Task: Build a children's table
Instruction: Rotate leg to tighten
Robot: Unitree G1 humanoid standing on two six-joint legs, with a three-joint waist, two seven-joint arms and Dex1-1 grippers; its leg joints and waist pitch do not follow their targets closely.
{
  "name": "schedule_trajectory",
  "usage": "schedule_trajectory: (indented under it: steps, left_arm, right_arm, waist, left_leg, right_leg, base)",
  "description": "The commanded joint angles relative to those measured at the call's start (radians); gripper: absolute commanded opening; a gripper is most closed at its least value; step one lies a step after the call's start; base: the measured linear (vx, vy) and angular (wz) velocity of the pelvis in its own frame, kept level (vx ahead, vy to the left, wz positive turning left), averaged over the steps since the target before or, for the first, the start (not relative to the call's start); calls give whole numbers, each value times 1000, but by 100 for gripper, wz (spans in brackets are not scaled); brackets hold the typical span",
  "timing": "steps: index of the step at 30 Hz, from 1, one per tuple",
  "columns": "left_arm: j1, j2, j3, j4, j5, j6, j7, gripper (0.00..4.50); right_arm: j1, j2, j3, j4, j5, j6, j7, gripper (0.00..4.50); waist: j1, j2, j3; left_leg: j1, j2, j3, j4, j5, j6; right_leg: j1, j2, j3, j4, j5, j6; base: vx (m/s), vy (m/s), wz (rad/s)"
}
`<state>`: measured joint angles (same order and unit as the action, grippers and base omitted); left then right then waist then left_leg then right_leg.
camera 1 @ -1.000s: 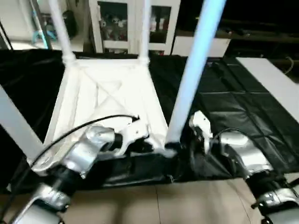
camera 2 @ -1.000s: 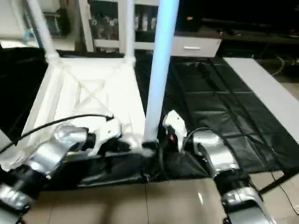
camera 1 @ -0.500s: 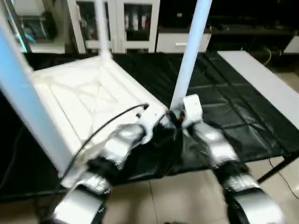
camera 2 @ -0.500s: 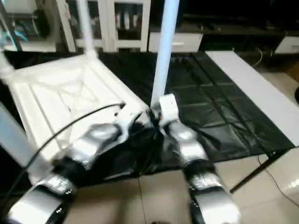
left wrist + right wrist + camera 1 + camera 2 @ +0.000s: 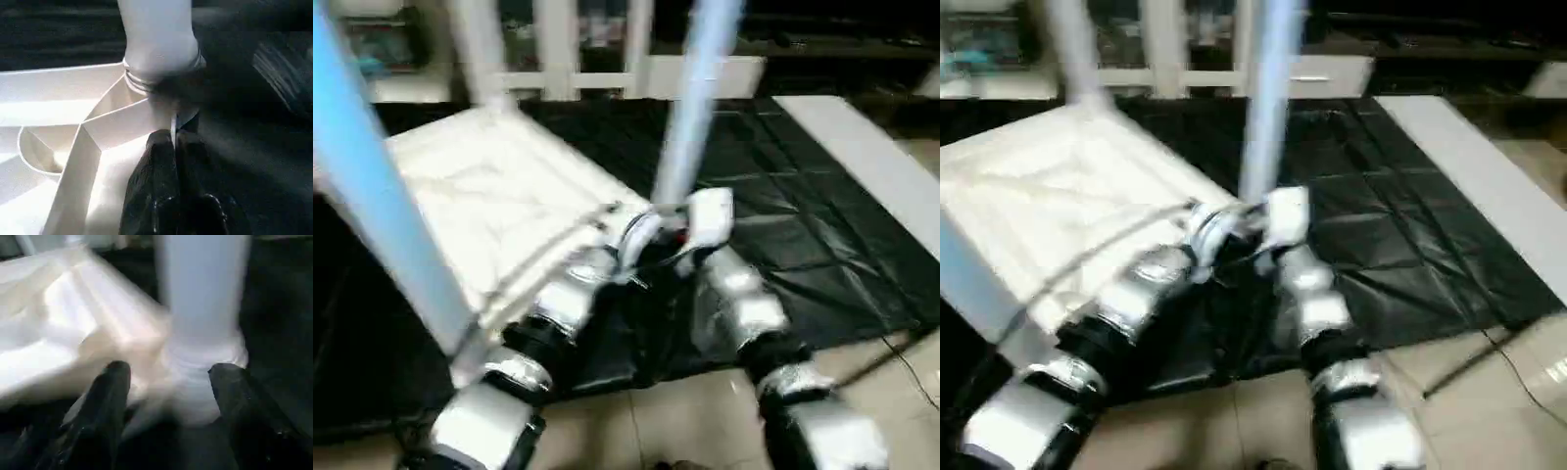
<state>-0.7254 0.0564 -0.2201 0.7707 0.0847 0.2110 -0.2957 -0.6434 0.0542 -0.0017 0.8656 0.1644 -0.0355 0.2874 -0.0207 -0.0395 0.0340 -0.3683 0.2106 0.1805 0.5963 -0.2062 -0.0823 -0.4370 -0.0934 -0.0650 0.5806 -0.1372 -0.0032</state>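
Both silver forearms have swung inward since a second ago, when they flanked the corner, and now meet at the near right corner of the white plastic square tabletop (image 5: 499, 211), which lies ribbed underside up on the black sheet (image 5: 803, 245) so its sockets face up for the legs. The left gripper (image 5: 175, 142) has its fingers nearly shut, most likely pinching the thin socket wall between them, probably to steady it. The right gripper (image 5: 168, 377) stands open astride the base of the long tapered white tube leg (image 5: 203, 308) upright in that socket; whether its pads touch is blurred.
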Motion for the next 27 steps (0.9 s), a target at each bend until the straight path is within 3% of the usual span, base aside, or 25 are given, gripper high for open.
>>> schedule_trajectory:
  steps: [1, 6, 8, 13, 17, 19, 21, 23, 27]
  left_arm:
    - [6, -1, 18, -37, -19, -50, -17, 0]
    - [119, 91, -50, -173, -65, -25, -321, 0]
    - [140, 118, -64, -198, -76, -14, -378, 0]
    - [180, 221, -96, -244, -82, 4, -531, 0]
    - [210, 300, -131, -306, -101, -7, -703, 0]
    - [231, 352, -169, -357, -118, -20, -826, 0]
    - [235, 369, -183, -370, -117, -15, -856, 0]
    - [233, 390, -206, -371, -105, -38, -896, 0]
    - [227, 405, -226, -372, -93, -49, -947, 0]
  right_arm:
    - [9, -17, 20, -44, 6, 7, 61, 311]
    - [96, -167, 44, -245, 25, 66, 247, 348]
    - [119, -209, 55, -292, 29, 86, 306, 358]
    - [224, -403, 110, -469, 62, 167, 593, 399]
    - [270, -509, 136, -539, 93, 213, 742, 437]
    - [274, -532, 141, -552, 100, 225, 781, 445]
    - [273, -537, 145, -554, 90, 217, 789, 447]
    - [270, -538, 159, -559, 84, 217, 806, 447]
    - [264, -533, 192, -564, 84, 224, 850, 447]
  waist:
    - [16, 4, -65]
    - [40, 5, -60]
    - [56, 8, -58]
    - [66, 7, -52]
    - [67, 7, -55]
    - [61, 6, -52]
    - [59, 6, -53]
    - [63, 7, -52]
    - [72, 5, -52]
  left_leg:
    - [8, 14, 5, -66, -131, 116]
    - [11, 17, 9, -68, -121, 113]
    - [17, 17, 14, -68, -125, 108]
    - [17, 20, 11, -74, -198, 72]
    - [10, 18, 8, -74, -194, 67]
    - [8, 19, 8, -77, -203, 63]
    - [12, 19, 9, -74, -198, 56]
    - [20, 19, 14, -73, -200, 57]
    - [21, 20, 13, -75, -214, 42]
  right_leg:
    - [69, -39, 28, -45, -135, -270]
    - [71, -36, 31, -41, -116, -273]
    - [64, -33, 33, -40, -120, -268]
    - [65, -32, 36, -49, -202, -225]
    - [69, -35, 36, -47, -211, -218]
    - [66, -35, 37, -49, -235, -216]
    - [61, -36, 38, -49, -242, -222]
    - [55, -31, 39, -48, -226, -230]
    - [56, -33, 41, -48, -248, -219]
  base:
    - [0, 0, 0]
    - [0, 0, 0]
    - [0, 0, 0]
    - [0, 0, 0]
    - [0, 0, 0]
    - [0, 0, 0]
    - [0, 0, 0]
    - [0, 0, 0]
    - [0, 0, 0]
